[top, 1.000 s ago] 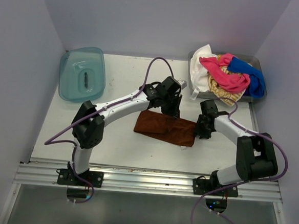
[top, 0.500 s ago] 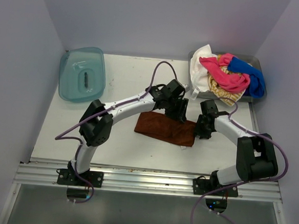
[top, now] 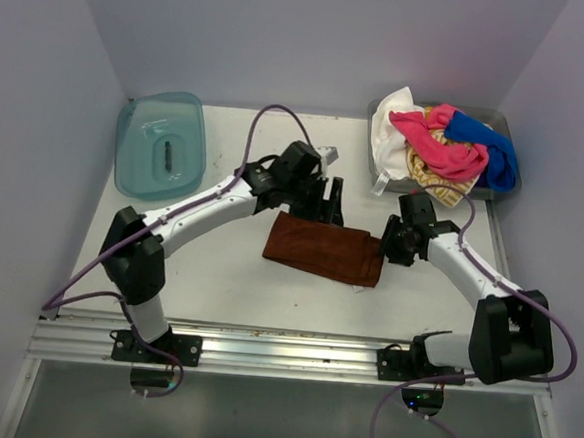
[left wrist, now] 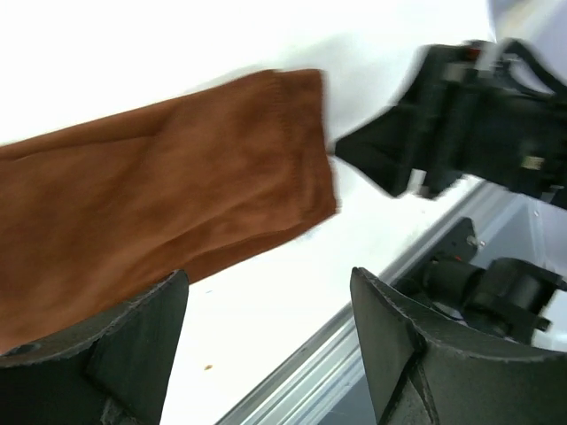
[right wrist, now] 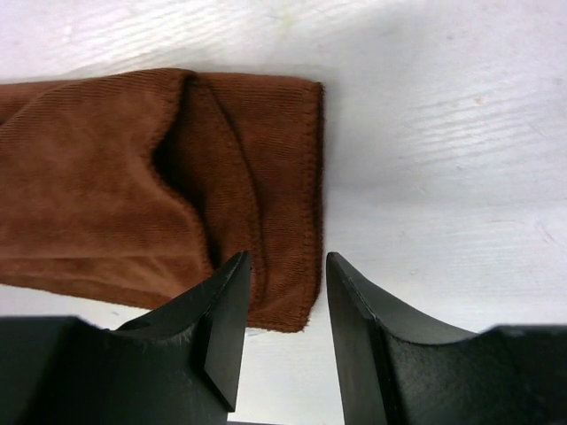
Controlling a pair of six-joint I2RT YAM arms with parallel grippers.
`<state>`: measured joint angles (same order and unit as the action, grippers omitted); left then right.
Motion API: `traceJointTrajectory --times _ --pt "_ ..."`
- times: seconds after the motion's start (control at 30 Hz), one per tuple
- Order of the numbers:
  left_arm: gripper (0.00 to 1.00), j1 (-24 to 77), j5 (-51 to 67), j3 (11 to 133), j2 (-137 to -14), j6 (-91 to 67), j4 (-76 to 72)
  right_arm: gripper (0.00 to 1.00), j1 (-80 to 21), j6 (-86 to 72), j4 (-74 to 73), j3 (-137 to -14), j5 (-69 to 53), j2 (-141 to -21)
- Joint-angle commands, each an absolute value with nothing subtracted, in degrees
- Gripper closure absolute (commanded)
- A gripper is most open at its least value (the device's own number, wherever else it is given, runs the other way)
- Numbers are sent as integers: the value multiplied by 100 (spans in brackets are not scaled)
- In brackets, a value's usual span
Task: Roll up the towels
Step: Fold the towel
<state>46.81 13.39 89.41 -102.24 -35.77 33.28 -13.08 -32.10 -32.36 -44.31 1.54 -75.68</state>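
**A:** Two arms, one brown towel (top: 323,248) between them. What sits furthest left?

**B:** A teal plastic tray (top: 162,148), at the back-left of the table (top: 218,274), well apart from everything else.

**A:** And the left gripper (top: 326,198)?

**B:** It is above the towel's far long edge with its jaws spread wide and nothing between them. The towel lies flat, folded into a long strip, at mid-table.

**A:** The right gripper (top: 391,241)?

**B:** It is at the towel's right end. Its wrist camera shows the fingers (right wrist: 221,310) parted, with the hemmed short edge in the gap. I can't tell whether the tips touch the cloth.

**A:** Far right?

**B:** A grey bin (top: 485,113) in the back corner holds a heap: a white towel (top: 389,126), a pink towel (top: 439,149), a yellow striped towel (top: 423,171) and a blue towel (top: 492,153), all tangled together.
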Motion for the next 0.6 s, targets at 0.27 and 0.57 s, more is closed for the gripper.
traceJointTrajectory --times 0.27,0.57 --pt "25 3929 1345 7137 -9519 -3770 2839 54 -1467 -2857 -2997 -5195 -721 -8200" --pt "26 3929 1275 7224 -9624 -3788 2909 58 -1714 -2813 -2663 -5001 -1002 -8428"
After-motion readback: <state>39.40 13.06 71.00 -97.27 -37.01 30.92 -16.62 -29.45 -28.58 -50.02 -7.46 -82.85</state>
